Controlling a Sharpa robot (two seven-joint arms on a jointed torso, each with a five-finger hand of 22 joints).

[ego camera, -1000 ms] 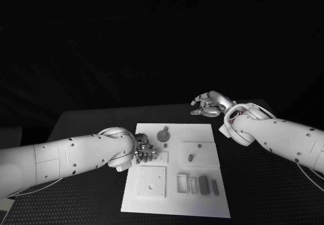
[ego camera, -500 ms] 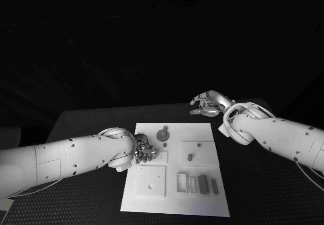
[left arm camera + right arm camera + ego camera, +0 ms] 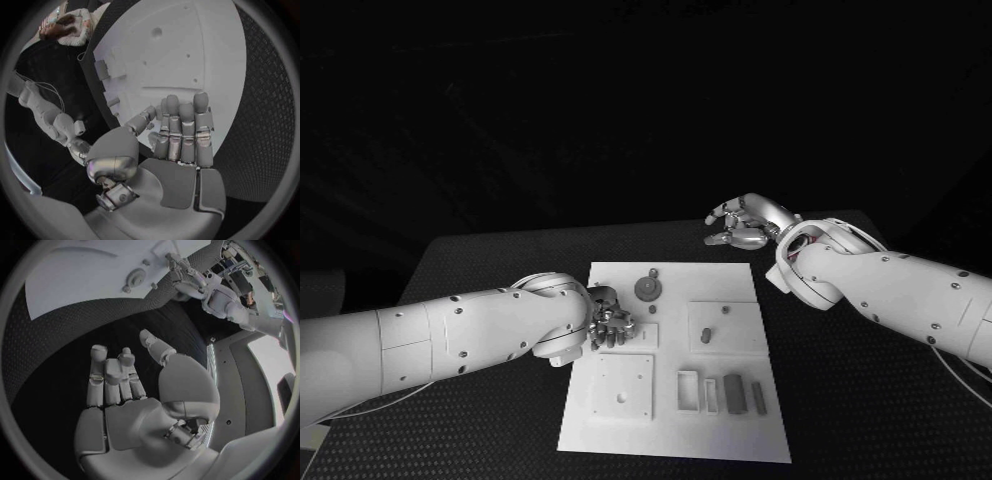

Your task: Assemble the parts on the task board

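Left hand [image 3: 609, 327]: over the task board [image 3: 678, 440], fingers straight, side by side, empty.
Nearest part [image 3: 648, 289]: just beyond it.
Right hand [image 3: 746, 222]: spread, empty, off-board over tabletop [image 3: 488, 255].

My left hand [image 3: 178, 137] shows brushed silver metal with a soft sheen, set on a smooth, glossy white plastic arm [image 3: 444, 335]. My right hand [image 3: 134, 390] has the same satin metal finish, its palm plates smooth and pale. The task board [image 3: 678, 425] is a matt white plate, smooth and flat. Beneath it my table [image 3: 56, 340] carries a black, finely dimpled mat, rough-textured and dull.
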